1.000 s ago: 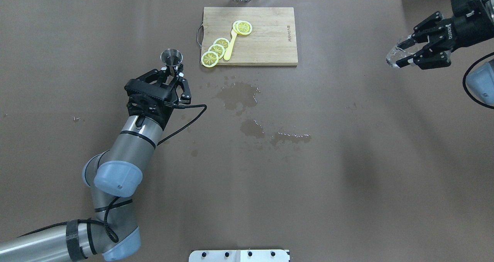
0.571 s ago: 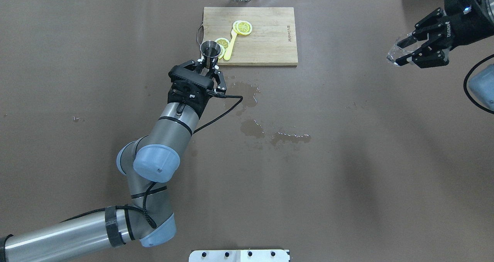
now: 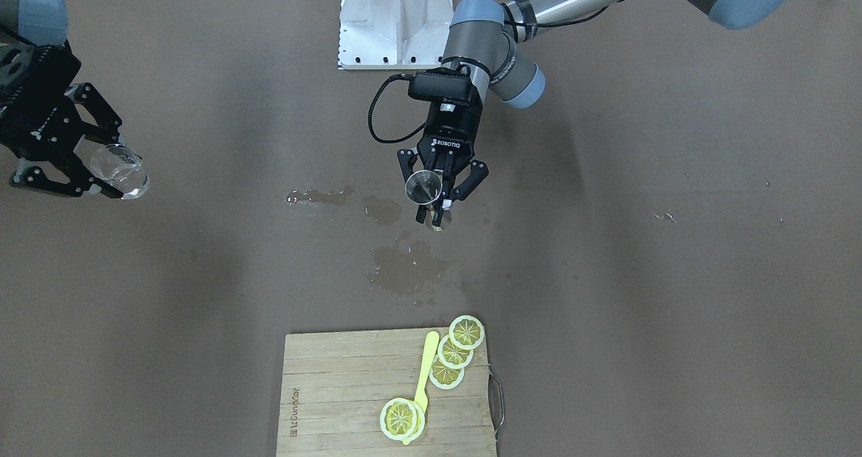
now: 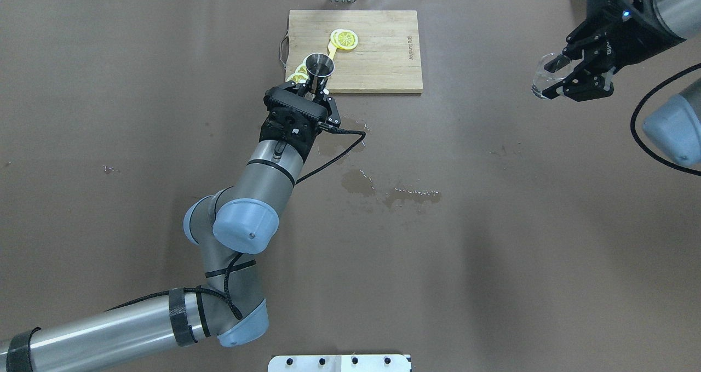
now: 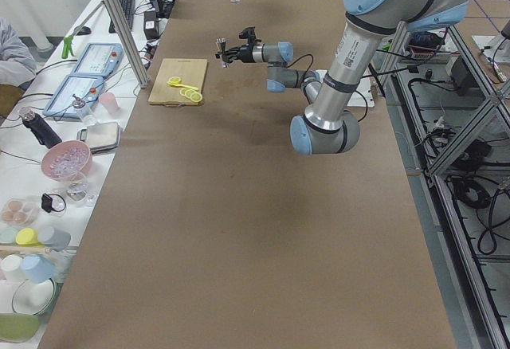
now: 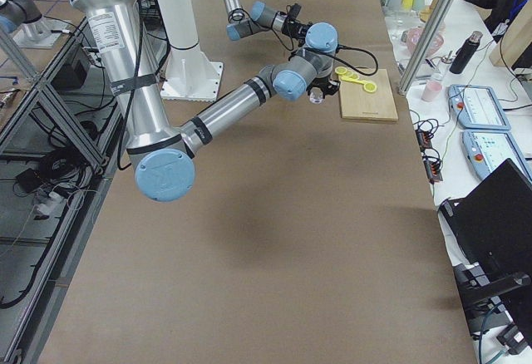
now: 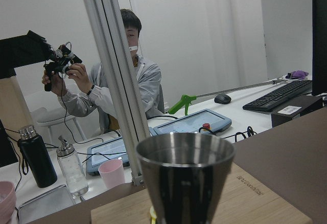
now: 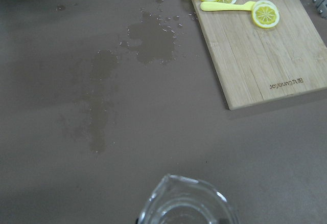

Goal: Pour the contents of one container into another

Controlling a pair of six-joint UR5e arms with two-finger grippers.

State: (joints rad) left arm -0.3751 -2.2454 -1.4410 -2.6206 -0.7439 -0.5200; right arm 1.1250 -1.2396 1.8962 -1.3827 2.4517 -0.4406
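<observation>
Holding the jigger: the left gripper [image 4: 316, 89] has its fingers clamped on the narrow waist of the steel jigger [image 4: 319, 67], and there it is, upright, open cone on top.
Jigger's place: up off the worktop [image 4: 493, 251], on the robot's side of the cutting board [image 4: 378, 59] and over the damp middle stretch. The left wrist view looks straight at its shiny cup [image 7: 184, 178], with the board's edge low behind it.
Right gripper: the right gripper [image 3: 111, 169] is way out at the robot's far right, fingers closed on the clear glass tumbler [image 3: 122, 172], one on each side of its wall.
Tumbler's place: in the air above bare brown worktop, well apart from the jigger. The right wrist view catches only its rim [image 8: 186, 203] at the bottom edge, and what it holds I cannot tell.
Cutting board: bamboo, lying flat at the worktop's edge away from the robot, its wire handle at the end toward the robot's left.
Lemon slices: the lemon slices [image 3: 454, 350] sit three overlapping in a row near the handle end, with more at the tip of the yellow utensil [image 3: 423, 369] that runs between them.
Wet patches: several dark, glistening wet patches [image 3: 404, 268] spread between the left arm and the board.
Beyond the worktop: a person [image 7: 127, 86] sits holding a small black device up in both hands. A black bottle [image 7: 36, 157] and a pink cup [image 7: 112, 173] stand on the white side table.
</observation>
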